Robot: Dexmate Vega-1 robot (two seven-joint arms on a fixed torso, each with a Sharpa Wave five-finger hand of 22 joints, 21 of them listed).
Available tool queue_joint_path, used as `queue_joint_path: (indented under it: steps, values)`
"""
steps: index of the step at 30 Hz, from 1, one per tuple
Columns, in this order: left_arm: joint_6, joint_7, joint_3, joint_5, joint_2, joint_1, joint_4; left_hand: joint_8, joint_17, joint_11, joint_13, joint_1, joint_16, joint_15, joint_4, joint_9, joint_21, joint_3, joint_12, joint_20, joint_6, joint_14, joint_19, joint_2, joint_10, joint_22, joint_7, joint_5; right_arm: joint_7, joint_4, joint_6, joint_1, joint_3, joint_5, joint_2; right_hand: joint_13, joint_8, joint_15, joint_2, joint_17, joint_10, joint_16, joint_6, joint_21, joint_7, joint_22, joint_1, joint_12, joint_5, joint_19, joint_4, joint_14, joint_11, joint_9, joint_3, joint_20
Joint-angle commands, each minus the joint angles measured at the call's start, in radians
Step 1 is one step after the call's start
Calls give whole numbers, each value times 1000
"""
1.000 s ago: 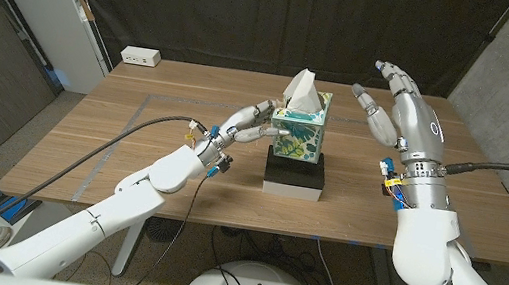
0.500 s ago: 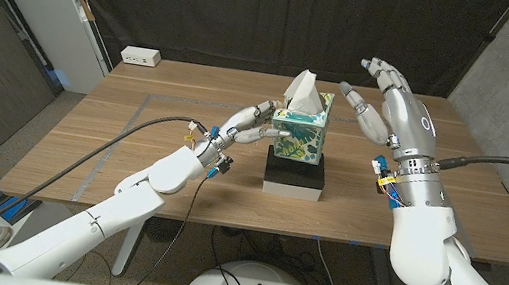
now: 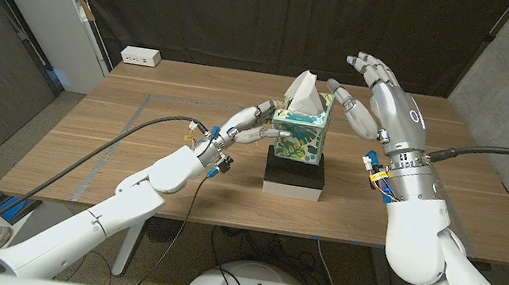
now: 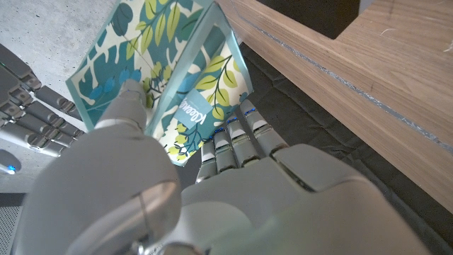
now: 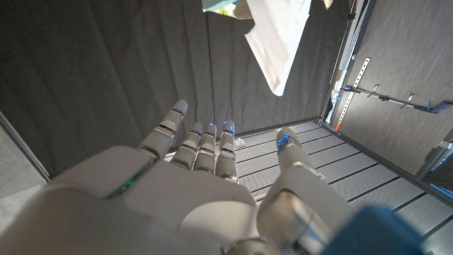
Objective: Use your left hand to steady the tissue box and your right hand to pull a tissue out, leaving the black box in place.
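Gripping the tissue box (image 3: 298,134) at its nine o'clock side, my left hand (image 3: 249,125) steadies it atop the black box (image 3: 294,175) mid-table. My right hand (image 3: 375,95) hovers spread and empty at three o'clock, just beside the tissue (image 3: 303,91), with bare table (image 3: 487,213) beyond.

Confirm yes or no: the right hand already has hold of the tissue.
No: in the head view the right hand hovers open beside the tissue, its fingers spread and apart from it.
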Motion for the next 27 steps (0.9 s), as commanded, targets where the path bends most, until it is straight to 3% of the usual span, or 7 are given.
queue_joint_path:
  steps: [1,16,27]
  values:
    - [-8,-4,0,-10,-9,-8,19,7,2,-12,1,-7,0,-38,2,1,-3,5,-3,4,2,-3,-3,7,-3,4,-5,5,46,19,9,71,-39,10,-9,4,5,-5,-9,2,-3,-1,15,-5,0,5,0,0,5,-2,-4,-4,-5,2,-1,-2]
    - [-20,-14,0,-21,-14,-24,47,8,2,-6,2,-10,0,-37,1,1,-3,8,-3,5,2,-2,-4,6,-3,4,-6,5,107,54,-5,177,-94,43,-14,5,16,-14,-14,1,-7,-6,55,-5,-13,5,1,0,-1,0,-3,-14,-20,6,-9,-4]
    - [-22,-15,1,-26,-18,-28,55,8,2,-8,2,-11,0,-38,1,0,-3,10,-3,4,1,-3,-4,6,-3,4,-5,5,101,67,-21,207,-110,53,-21,5,36,-28,-13,-2,-8,-11,119,-6,-18,5,13,2,-12,-2,-6,-25,-34,11,-13,-11]
